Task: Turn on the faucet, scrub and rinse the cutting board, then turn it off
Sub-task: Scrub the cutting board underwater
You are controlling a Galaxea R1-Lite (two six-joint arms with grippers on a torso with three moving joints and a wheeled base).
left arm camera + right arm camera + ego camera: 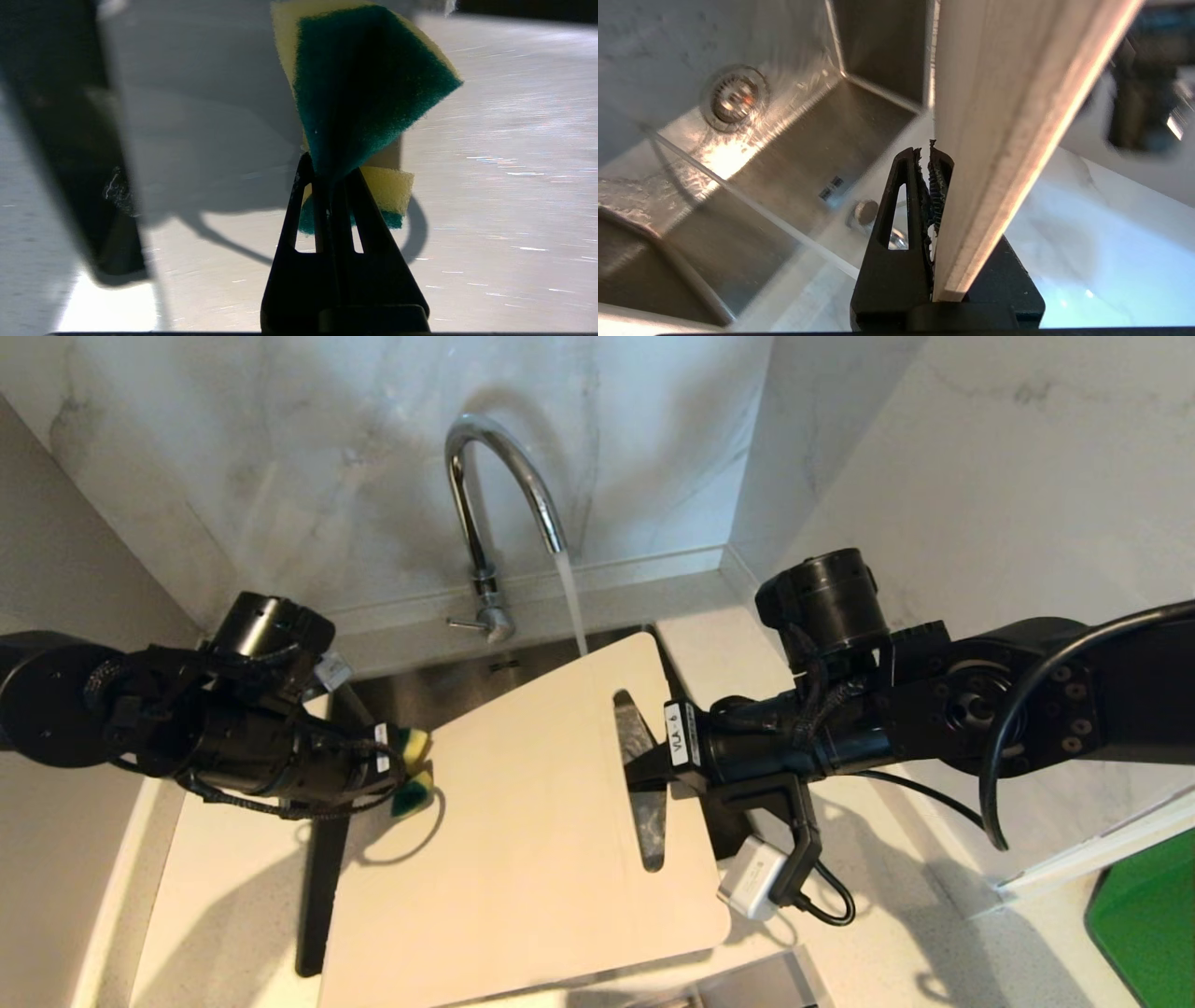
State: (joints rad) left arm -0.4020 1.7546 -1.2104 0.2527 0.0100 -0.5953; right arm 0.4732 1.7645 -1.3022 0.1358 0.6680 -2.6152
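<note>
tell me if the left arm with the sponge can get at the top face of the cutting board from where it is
Probably yes. The left gripper, shut on the sponge, sits over the cutting board's face, just inside its left edge, and nothing lies between them. The right gripper holds the board at its right side, by the handle slot, leaving most of the face free.

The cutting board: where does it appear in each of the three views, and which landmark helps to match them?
Head view: the cutting board fills the middle, over the sink, water falling on its far edge.
Left wrist view: pale surface behind the sponge.
Right wrist view: seen edge-on, clamped in the right gripper.
Shared landmark: the board itself; the sink shows in head and right wrist views.
</note>
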